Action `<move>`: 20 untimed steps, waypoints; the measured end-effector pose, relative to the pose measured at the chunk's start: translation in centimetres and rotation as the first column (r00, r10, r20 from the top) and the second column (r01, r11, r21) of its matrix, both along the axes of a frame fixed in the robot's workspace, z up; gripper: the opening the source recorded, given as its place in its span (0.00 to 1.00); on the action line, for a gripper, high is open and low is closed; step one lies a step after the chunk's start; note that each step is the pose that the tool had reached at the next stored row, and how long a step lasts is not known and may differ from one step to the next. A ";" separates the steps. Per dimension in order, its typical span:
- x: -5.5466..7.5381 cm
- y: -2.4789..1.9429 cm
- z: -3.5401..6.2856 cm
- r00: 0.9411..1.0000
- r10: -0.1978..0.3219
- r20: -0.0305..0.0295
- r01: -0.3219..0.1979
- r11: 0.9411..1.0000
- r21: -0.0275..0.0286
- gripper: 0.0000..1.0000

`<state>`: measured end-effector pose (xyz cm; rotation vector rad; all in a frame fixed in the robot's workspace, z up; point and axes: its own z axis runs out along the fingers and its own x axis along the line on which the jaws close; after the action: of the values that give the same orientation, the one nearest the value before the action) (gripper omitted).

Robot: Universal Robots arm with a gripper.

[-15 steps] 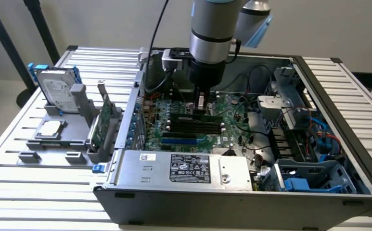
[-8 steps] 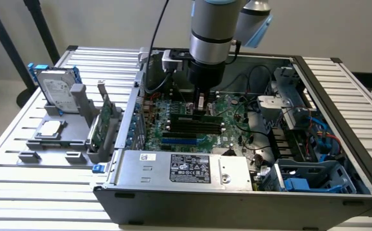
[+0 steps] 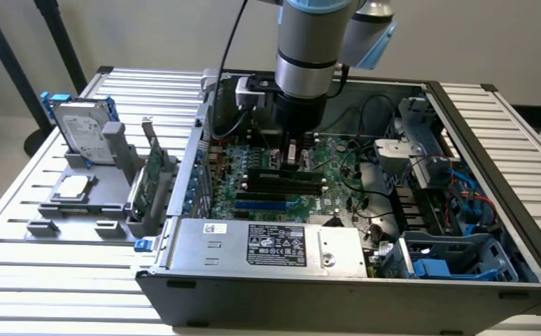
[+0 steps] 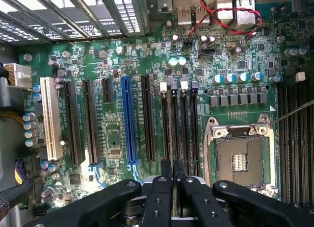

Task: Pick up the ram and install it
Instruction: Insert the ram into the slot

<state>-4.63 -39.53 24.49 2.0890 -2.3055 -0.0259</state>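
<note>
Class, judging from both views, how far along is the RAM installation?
Done: the ram appears picked up, its thin edge pinched in the shut gripper. In hand: the gripper hangs inside the computer case, over the motherboard's memory slots. Left: the ram is not yet seated in a slot.

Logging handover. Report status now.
End effector shut on thin green ram stick, edge-on. Low over black memory slots on green motherboard. No obstruction seen.

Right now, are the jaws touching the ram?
Touching. In the wrist view the gripper has its jaws closed against both faces of the ram, which is seen edge-on as a thin strip between them with no gap.
</note>
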 end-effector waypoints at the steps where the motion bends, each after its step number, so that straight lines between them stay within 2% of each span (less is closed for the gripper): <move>1: 0.0 -0.01 -0.09 1.000 0.000 0.000 0.000 1.000 0.000 0.13; 20: 0.1 -0.06 -0.97 1.000 0.018 0.000 -0.018 1.000 0.000 0.13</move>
<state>-4.51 -39.59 23.52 2.1096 -2.2864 -0.0255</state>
